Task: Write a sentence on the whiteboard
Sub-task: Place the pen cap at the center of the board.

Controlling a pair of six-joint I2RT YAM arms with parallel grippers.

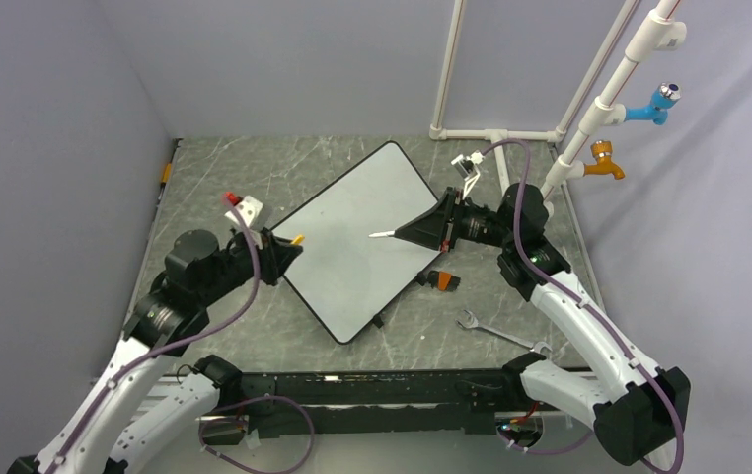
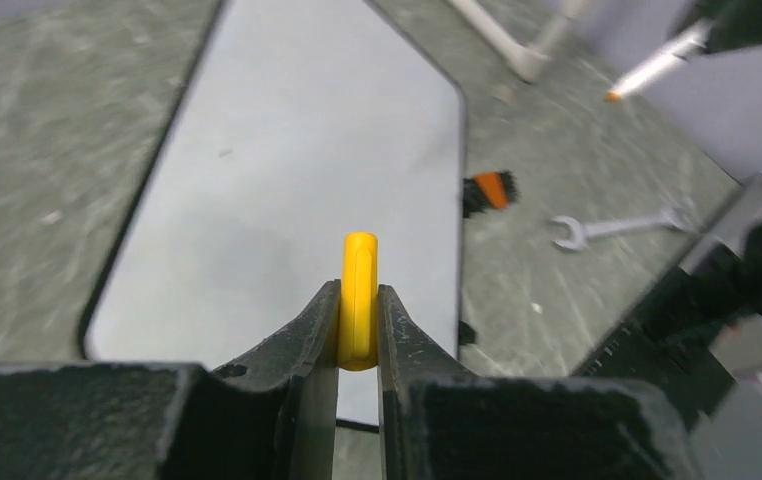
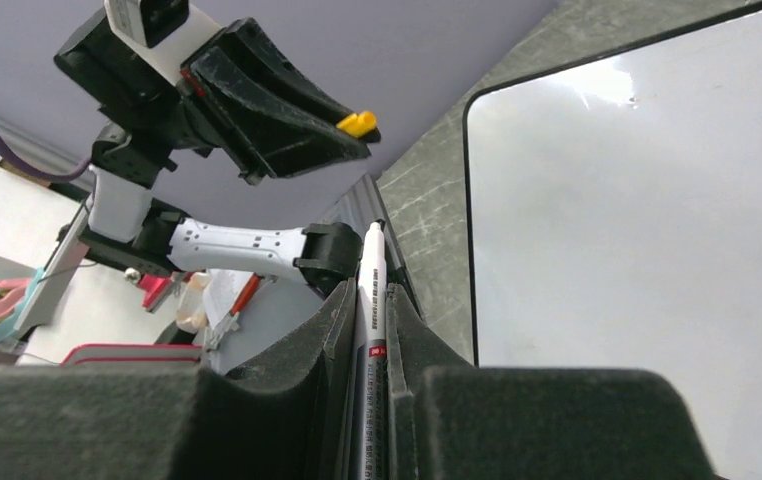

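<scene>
Whiteboard (image 1: 352, 252) is lying flat on the grey marbled counter (image 1: 244, 178), turned diagonally. One rounded corner is pointing to the far side and another to the near side, about midway between the two arms. Its surface is showing plain white inside the thin black rim.

At the board's left edge, the left gripper (image 1: 289, 247) is hovering with its jaws nearly closed. They are pinching a small yellow cap (image 2: 359, 295), which is sticking out beyond the fingertips.

From the right, the right gripper (image 3: 370, 300) is reaching over the board's right edge. Its jaws are clamping tight on a slim white marker (image 1: 382, 235). The marker is lying almost level and pointing left over the middle of the board. Its tip seems to be lifted off the surface, though contact cannot be judged for certain.

Just beside the board's right edge, a small black-and-orange object (image 1: 443, 280) is resting on the counter. A metal wrench (image 1: 495, 331) is lying nearer and further right. At the far right, a white pipe frame (image 1: 471, 133) is standing, carrying a blue tap (image 1: 660, 102) and an orange tap (image 1: 604, 163).
</scene>
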